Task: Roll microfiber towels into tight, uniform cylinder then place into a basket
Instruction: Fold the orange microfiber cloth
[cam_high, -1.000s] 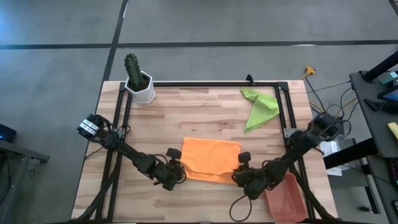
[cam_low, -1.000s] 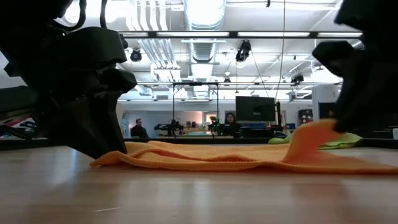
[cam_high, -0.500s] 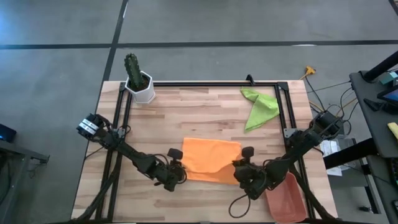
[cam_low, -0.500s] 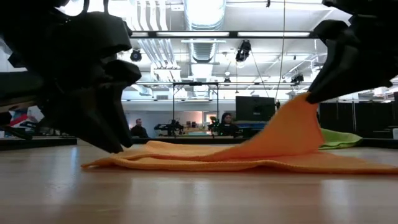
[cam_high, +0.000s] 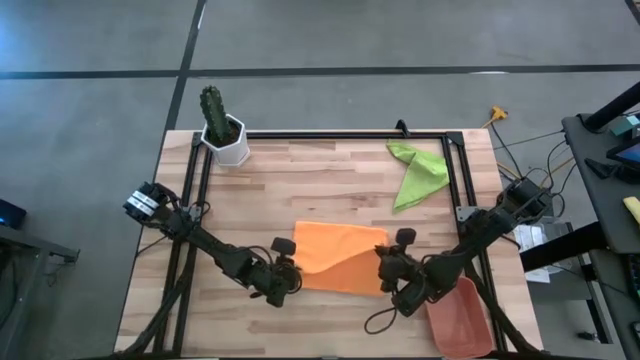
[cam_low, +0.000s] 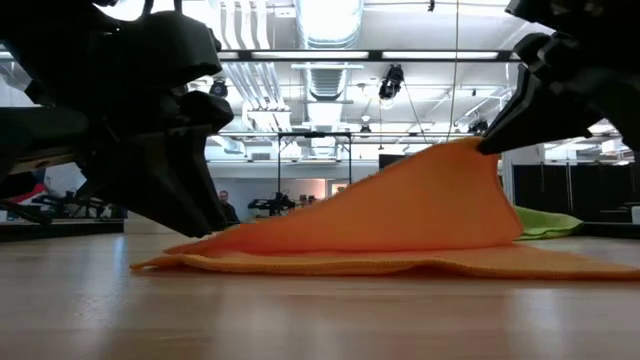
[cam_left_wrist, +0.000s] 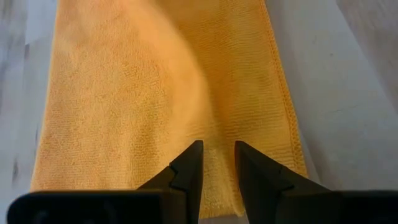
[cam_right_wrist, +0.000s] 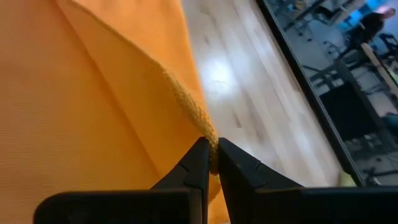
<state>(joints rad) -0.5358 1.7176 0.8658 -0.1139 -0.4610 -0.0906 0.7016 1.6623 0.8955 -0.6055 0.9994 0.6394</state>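
The orange towel (cam_high: 340, 255) lies on the middle of the near half of the table, its near right part raised in a slope (cam_low: 420, 205). My right gripper (cam_high: 386, 262) is shut on its raised corner, above the table (cam_low: 485, 145). My left gripper (cam_high: 291, 275) is at the towel's near left corner, low over the table (cam_low: 215, 232), narrowly open just over the cloth. The lime green towel (cam_high: 418, 172) lies crumpled at the far right. The terracotta basket (cam_high: 462, 318) stands at the near right corner. My left gripper has the towel's near left corner area (cam_left_wrist: 217, 134) just below its two fingers, which stand narrowly apart and come from above. The cloth below them lies on or just above the table. My right gripper pinches the towel's hemmed edge (cam_right_wrist: 198, 127) at the near right corner between its two fingertips, slanting down from the right. It looks like one layer. The corner is lifted clear, and the cloth slopes taut down to the left part on the table (cam_low: 200, 260).
A white pot with a cactus (cam_high: 228, 140) stands at the far left corner. A dark frame (cam_high: 330, 134) runs along the table's far and side edges. Bare wood shows between the two towels (cam_high: 330, 185). People show in the room behind the table (cam_low: 222, 205).
My right gripper has risen and gone slightly toward the far edge with the towel's near right corner. That corner has gone from a low bump to a tall, taut slope, folding over toward the far side. The towel's left part has stayed on the table.
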